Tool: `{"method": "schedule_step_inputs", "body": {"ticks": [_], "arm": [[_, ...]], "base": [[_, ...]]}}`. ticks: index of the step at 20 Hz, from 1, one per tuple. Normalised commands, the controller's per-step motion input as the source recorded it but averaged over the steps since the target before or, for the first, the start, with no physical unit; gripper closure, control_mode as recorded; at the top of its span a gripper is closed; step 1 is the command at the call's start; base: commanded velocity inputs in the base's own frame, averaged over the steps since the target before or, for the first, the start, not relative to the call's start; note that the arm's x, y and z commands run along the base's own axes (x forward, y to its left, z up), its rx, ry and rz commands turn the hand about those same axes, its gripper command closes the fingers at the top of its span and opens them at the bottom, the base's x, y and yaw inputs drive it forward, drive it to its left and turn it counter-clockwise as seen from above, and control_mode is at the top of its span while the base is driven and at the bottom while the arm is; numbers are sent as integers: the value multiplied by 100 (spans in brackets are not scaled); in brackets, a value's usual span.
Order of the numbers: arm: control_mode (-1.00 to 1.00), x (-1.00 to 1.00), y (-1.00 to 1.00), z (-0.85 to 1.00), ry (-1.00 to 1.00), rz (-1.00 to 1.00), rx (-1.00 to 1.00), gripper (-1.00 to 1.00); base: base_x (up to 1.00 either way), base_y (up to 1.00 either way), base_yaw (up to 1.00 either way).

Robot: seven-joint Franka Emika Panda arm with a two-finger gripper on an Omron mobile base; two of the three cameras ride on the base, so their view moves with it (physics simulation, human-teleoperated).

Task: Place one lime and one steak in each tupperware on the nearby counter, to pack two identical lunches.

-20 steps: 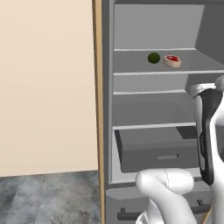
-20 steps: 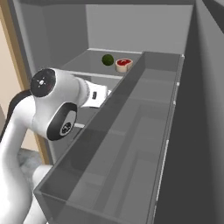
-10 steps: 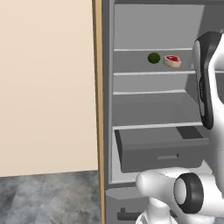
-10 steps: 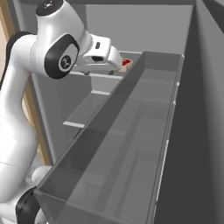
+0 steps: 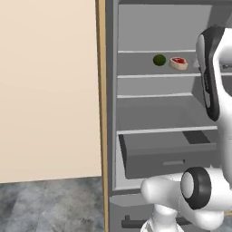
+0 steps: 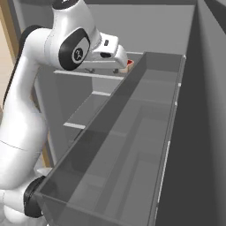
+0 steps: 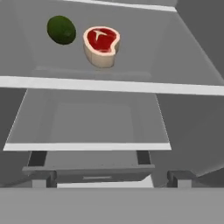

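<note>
Left base view: open fridge [image 5: 158, 113] ahead, beside a beige panel [image 5: 50, 90]. On the upper shelf [image 5: 154, 76], dark green lime [image 5: 159, 60] just left of the steak [image 5: 178, 63], a beige-rimmed slab with red centre; close together, not clearly touching. Compared with a second ago, arm [image 5: 213, 77] raised from drawer height up to the level of that shelf, now standing at the right of the steak. Grey drawer [image 5: 167, 154] well below the steak, a little pulled out.

Right base view: long grey door bin [image 6: 132, 145] across the foreground. Wrist and gripper [image 6: 120, 62] lifted from low behind the bin up to the upper shelf, pointing toward the steak, of which just a red edge [image 6: 129, 64] peeking past the hand. Lime hidden behind the hand here.

Hand view: looking into the fridge, steak [image 7: 102, 45] upper centre, lime [image 7: 61, 29] just to its left, both on the upper shelf, lower shelves and drawer beneath. Jaws spread as wide as possible, holding nothing; fingertips not clearly visible.

Meaning for the task: probably the approach to a first pick, likely the steak. Nothing packed yet; no tupperware or bench visible from here.
</note>
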Motion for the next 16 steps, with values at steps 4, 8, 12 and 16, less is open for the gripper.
{"method": "schedule_step_inputs", "body": {"ticks": [4,8,12,16], "arm": [[-100,88,0,-6,0,-2,0,-100],[-100,93,0,-3,0,-2,1,-100],[-100,85,-1,0,5,0,13,-100],[-100,62,-8,-2,5,0,16,-100]], "base": [[0,0,0],[0,0,0],[0,0,0],[0,0,0]]}}
